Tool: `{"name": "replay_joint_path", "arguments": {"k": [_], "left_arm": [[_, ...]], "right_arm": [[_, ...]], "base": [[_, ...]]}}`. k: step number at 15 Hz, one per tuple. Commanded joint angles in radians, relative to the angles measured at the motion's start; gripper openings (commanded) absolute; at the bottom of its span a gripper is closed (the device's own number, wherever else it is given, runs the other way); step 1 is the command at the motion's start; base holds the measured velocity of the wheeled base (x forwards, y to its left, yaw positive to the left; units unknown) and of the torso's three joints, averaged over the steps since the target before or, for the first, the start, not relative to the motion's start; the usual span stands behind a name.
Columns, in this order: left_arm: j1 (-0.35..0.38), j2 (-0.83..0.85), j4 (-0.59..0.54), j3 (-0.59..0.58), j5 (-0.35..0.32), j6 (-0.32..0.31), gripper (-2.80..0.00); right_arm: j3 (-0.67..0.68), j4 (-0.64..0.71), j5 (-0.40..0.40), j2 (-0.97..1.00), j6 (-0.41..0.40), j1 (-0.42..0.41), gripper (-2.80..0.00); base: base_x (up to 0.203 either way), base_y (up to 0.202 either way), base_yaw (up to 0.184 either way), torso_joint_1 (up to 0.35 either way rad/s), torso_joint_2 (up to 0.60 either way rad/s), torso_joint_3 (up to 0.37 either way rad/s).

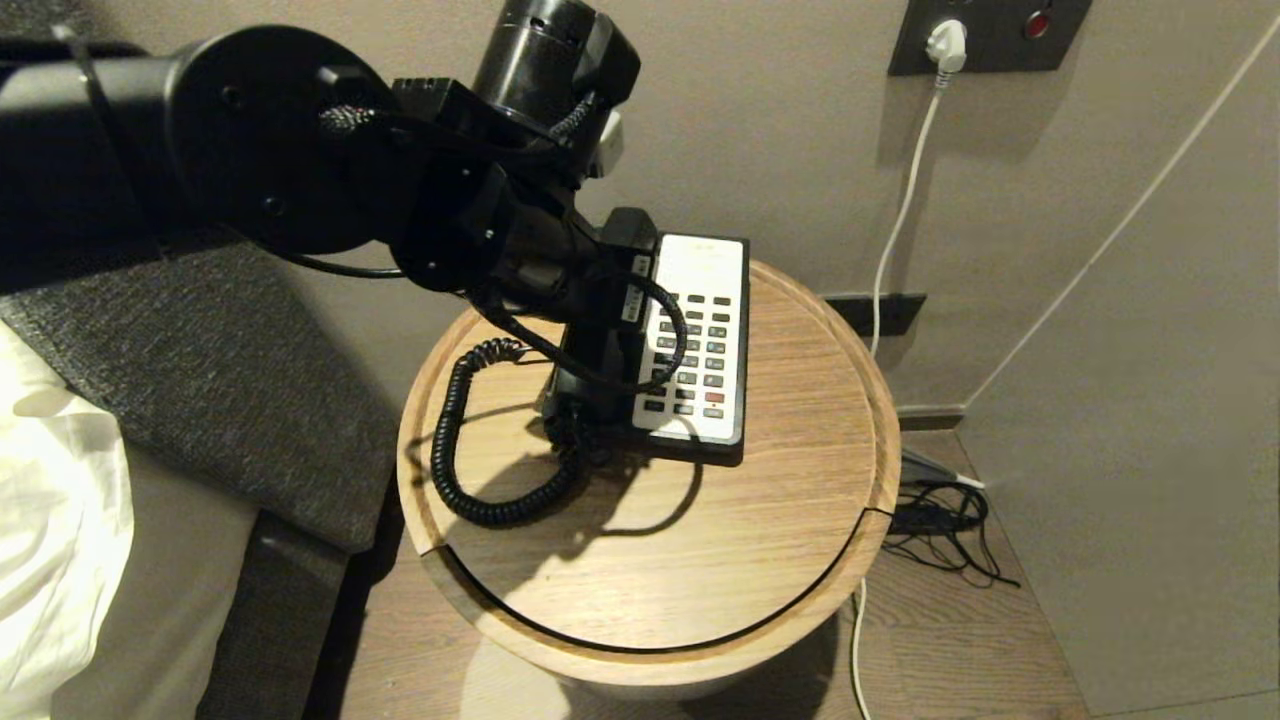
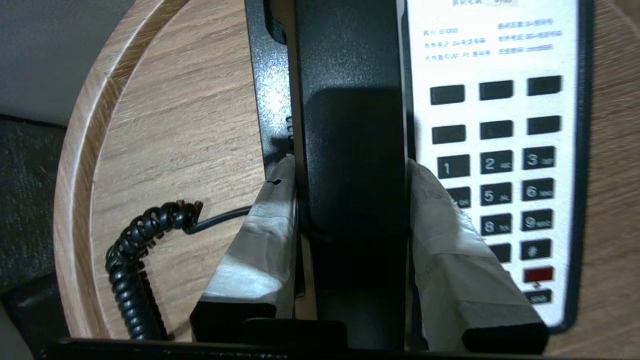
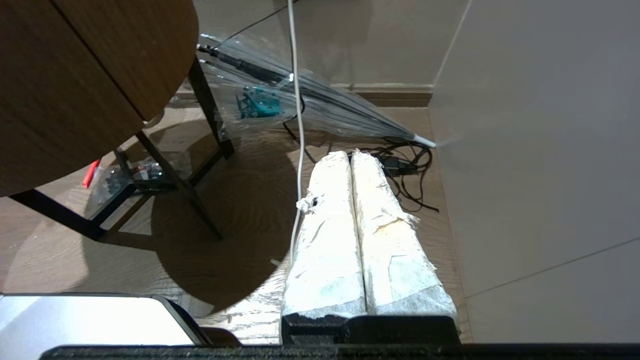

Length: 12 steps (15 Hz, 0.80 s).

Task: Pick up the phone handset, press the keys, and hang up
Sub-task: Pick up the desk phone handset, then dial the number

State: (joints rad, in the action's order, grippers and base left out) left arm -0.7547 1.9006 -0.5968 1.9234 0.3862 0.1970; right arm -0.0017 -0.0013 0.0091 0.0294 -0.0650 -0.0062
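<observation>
The black phone handset (image 2: 350,125) lies in its cradle on the left side of the black-and-white phone base (image 1: 700,290). In the head view my left arm (image 1: 480,220) covers most of the handset; only its far end (image 1: 628,235) shows. My left gripper (image 2: 350,167) straddles the handset's middle, with its taped fingers (image 2: 270,225) pressed against both sides. The keys (image 2: 495,165) are beside it, partly under one finger. The coiled cord (image 1: 450,440) loops over the round wooden table (image 1: 780,520). My right gripper (image 3: 351,157) hangs shut over the floor beside the table.
A bed with white linen (image 1: 60,500) and a grey padded side stands left of the table. A white plug (image 1: 945,45) sits in the wall socket, and its cable runs down past tangled black cables (image 1: 940,520) on the floor. A clear umbrella (image 3: 320,100) lies by the wall.
</observation>
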Motion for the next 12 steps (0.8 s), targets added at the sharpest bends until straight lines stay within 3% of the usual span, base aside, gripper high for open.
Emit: {"name": "replay_joint_path", "arguments": {"k": [1,8,12], "left_arm": [[-0.011,-0.04,-0.006,0.0,0.002,0.007,-2.8],[-0.067,-0.229,-0.024,-0.005,0.002,0.034,-2.8],[-0.081,-0.382,-0.032,-0.003,-0.011,0.148,-2.8]], "right_arm": [[0.0,0.0,0.002,0.0,-0.001,0.0,-2.8],[0.0,0.0,0.005,0.0,-0.005,0.0,-2.8],[0.0,0.0,0.002,0.001,0.001,0.0,-2.8]], "base": [[0.0,0.0,0.0,0.0,0.0,0.0],[0.0,0.0,0.0,0.0,0.0,0.0],[0.0,0.0,0.0,0.0,0.0,0.0]]}}
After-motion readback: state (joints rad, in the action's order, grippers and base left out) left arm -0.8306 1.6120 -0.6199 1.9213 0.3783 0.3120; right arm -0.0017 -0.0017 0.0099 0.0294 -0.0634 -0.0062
